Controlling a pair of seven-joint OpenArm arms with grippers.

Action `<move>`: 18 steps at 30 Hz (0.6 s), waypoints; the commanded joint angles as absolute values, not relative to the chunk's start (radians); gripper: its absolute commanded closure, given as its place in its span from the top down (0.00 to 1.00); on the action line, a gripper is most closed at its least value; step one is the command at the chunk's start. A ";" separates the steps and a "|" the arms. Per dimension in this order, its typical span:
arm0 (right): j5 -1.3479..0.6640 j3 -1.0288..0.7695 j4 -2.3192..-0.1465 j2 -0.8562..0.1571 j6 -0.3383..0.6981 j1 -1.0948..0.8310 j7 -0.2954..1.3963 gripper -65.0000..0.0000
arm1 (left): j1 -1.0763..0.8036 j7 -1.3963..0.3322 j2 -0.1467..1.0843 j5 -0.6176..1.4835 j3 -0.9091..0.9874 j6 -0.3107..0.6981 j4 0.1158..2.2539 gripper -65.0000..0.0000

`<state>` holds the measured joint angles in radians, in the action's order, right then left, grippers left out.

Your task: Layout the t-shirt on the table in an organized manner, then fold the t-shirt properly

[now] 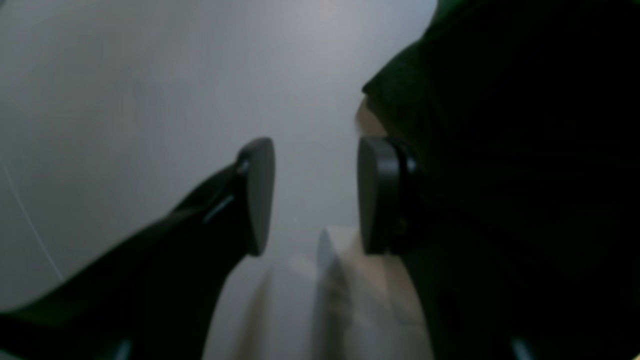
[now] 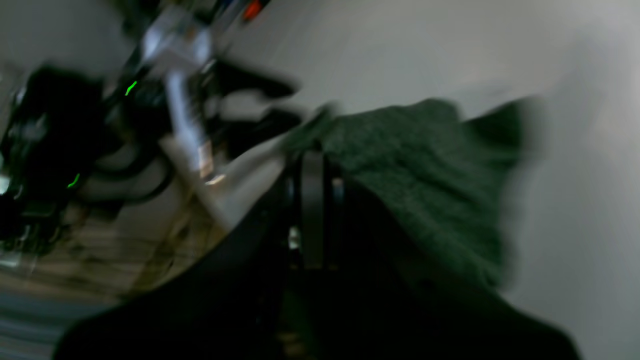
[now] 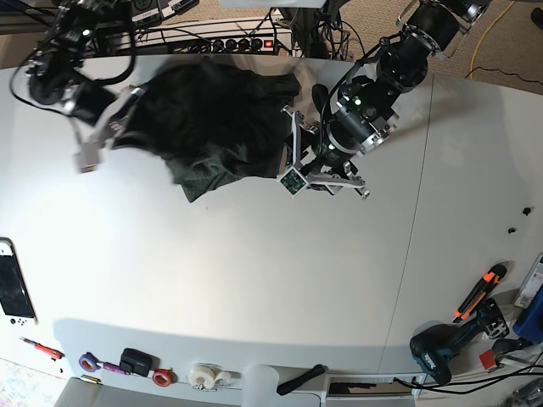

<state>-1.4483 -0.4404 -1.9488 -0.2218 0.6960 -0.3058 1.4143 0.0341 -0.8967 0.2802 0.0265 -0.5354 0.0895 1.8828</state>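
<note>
A: Garment, one: the t-shirt [image 3: 212, 123], dark green, bunched and wrinkled, lying toward twelve o'clock on the table [image 3: 254, 280], slightly to the eleven side. Not spread flat.

B: Surface?

A: White, smooth, rounded corners, a thin seam line [image 3: 411, 229] running from twelve to six on the three o'clock half. Most of the middle is bare.

B: Tools on the garment?

A: Right gripper [image 2: 312, 200], at about ten o'clock of the shirt in the base view. Its jaws are pressed together on a fold of the fabric; the wrist view is smeared, but green cloth drapes over and beside the fingers. Left gripper [image 1: 315, 195], at the shirt's three o'clock edge: jaws parted, clear gap between the pads, only table seen through it. Dark cloth hangs just beside one finger [image 1: 380, 195]; whether it touches I cannot tell.

B: Items at the margins?

A: Along six o'clock: a red-handled tool [image 3: 42, 348], a purple roll [image 3: 87, 362], a small black object [image 3: 134, 360], a red roll [image 3: 162, 377], a white tape roll [image 3: 204, 376], a black handle [image 3: 301, 379]. At nine to eight: a black smartphone. At four to five: an orange-and-black cutter [image 3: 479, 292] and a black drill [image 3: 450, 343].

B: Room beyond?

A: Past twelve o'clock, a power strip [image 3: 229, 42] with a red switch, tangled cables, tan floor.
</note>
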 commanded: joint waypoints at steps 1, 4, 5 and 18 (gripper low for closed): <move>-1.484 -0.403 -1.980 -0.236 0.698 -0.311 1.396 0.00 | 0.050 -0.875 0.278 0.019 -0.532 0.085 1.899 0.43; -1.484 -0.268 -1.995 -0.236 0.698 -0.331 1.396 0.00 | 0.050 -0.875 0.278 0.019 -0.532 0.085 1.899 0.43; -1.484 -0.229 -1.995 -0.236 0.698 -0.333 1.396 0.00 | 0.050 -0.875 0.278 0.019 -0.532 0.085 1.899 0.43; -1.484 -0.053 -1.995 -0.282 0.698 -0.335 1.396 0.00 | 0.050 -0.875 0.278 0.019 -0.532 0.086 1.899 0.43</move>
